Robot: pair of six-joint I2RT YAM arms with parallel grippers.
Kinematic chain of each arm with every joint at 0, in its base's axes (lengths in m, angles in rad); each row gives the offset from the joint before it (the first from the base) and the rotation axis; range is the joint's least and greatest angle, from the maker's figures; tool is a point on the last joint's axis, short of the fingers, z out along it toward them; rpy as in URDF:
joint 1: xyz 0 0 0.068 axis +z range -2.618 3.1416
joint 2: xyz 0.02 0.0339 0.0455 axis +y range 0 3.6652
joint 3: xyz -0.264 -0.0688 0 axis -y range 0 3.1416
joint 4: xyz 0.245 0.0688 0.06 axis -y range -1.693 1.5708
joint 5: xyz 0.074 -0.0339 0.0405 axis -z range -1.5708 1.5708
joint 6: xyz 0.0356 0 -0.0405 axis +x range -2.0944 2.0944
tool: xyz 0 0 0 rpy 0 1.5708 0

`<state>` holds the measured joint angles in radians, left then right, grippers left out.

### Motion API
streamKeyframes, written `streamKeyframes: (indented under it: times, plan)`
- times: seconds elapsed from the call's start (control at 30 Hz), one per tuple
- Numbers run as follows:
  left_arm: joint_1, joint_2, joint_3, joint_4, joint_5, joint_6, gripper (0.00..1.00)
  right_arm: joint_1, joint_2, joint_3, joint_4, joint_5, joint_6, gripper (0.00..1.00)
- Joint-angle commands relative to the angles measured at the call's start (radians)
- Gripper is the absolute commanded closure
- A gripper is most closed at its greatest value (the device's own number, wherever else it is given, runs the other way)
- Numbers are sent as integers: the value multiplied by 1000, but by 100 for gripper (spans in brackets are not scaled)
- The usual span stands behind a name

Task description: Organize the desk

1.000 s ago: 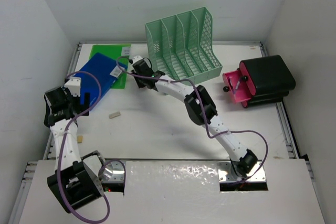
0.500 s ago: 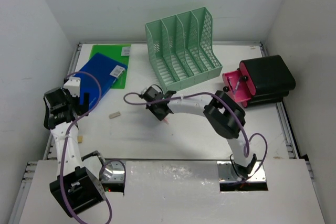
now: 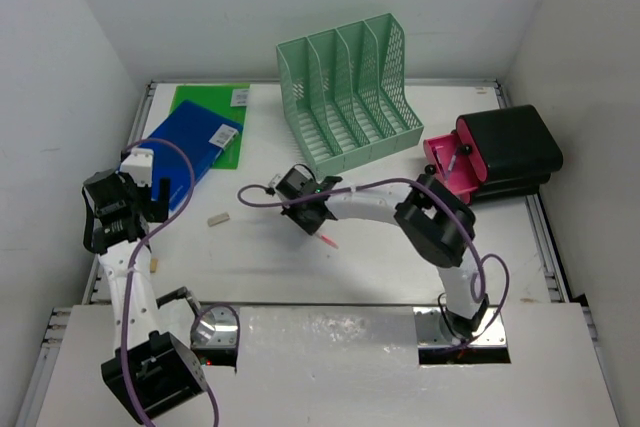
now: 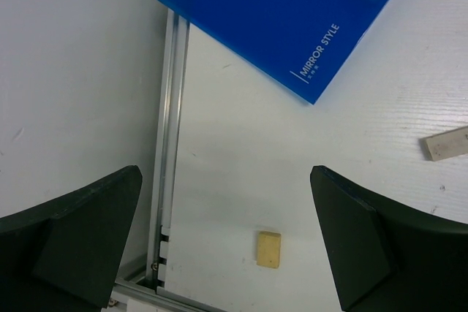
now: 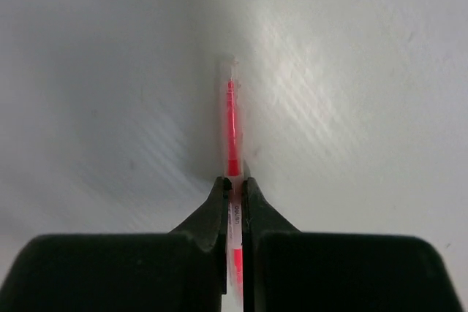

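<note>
My right gripper (image 5: 234, 184) is shut on a thin red pen (image 5: 231, 126), whose tip reaches out over the white desk (image 5: 351, 93). From above, that gripper (image 3: 312, 219) is at the middle of the desk (image 3: 300, 272), and the pen (image 3: 328, 241) sticks out toward the lower right. My left gripper (image 4: 225, 180) hangs open over the desk's left edge, empty, above a small yellow eraser (image 4: 268, 249). In the top view it (image 3: 148, 197) is just below the blue notebook (image 3: 185, 152).
A mint-green mesh file rack (image 3: 350, 87) stands at the back. A pink and black case (image 3: 500, 152) lies at the right. A green folder (image 3: 212, 107) lies under the blue notebook (image 4: 292, 12). A small grey block (image 3: 219, 217) (image 4: 447, 144) lies beside the notebook. A metal rail (image 4: 168, 144) runs along the left edge.
My right arm drew back from beside the notebook to the desk's middle, and its jaws closed on the red pen. The left arm shifted only slightly.
</note>
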<state>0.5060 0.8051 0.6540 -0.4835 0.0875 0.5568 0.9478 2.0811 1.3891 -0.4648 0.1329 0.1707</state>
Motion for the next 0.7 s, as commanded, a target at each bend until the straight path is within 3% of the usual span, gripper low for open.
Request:
streamKeyframes:
  times: [0.0,0.07,0.17,0.27,0.4,0.53,0.67]
  plan:
    - [8,5,15,10,20,-6,0,14,-82,-171,50,-93,-78,100]
    - [8,5,18,0,32,-14,0,14,-229,-261,128,-111,-89,100]
    - [8,2,21,-3,32,-17,0,-10,-577,-328,253,25,-109,100]
    - [6,-15,6,6,24,-18,1,-175,-682,-285,184,265,-86,100]
    - [8,-24,-7,11,35,-18,1,-442,-690,-274,88,425,-62,100]
    - [8,-21,-14,16,47,-17,0,-573,-638,-257,51,569,-131,100]
    - [8,-12,-16,20,57,-15,0,-696,-607,-274,124,511,-151,100]
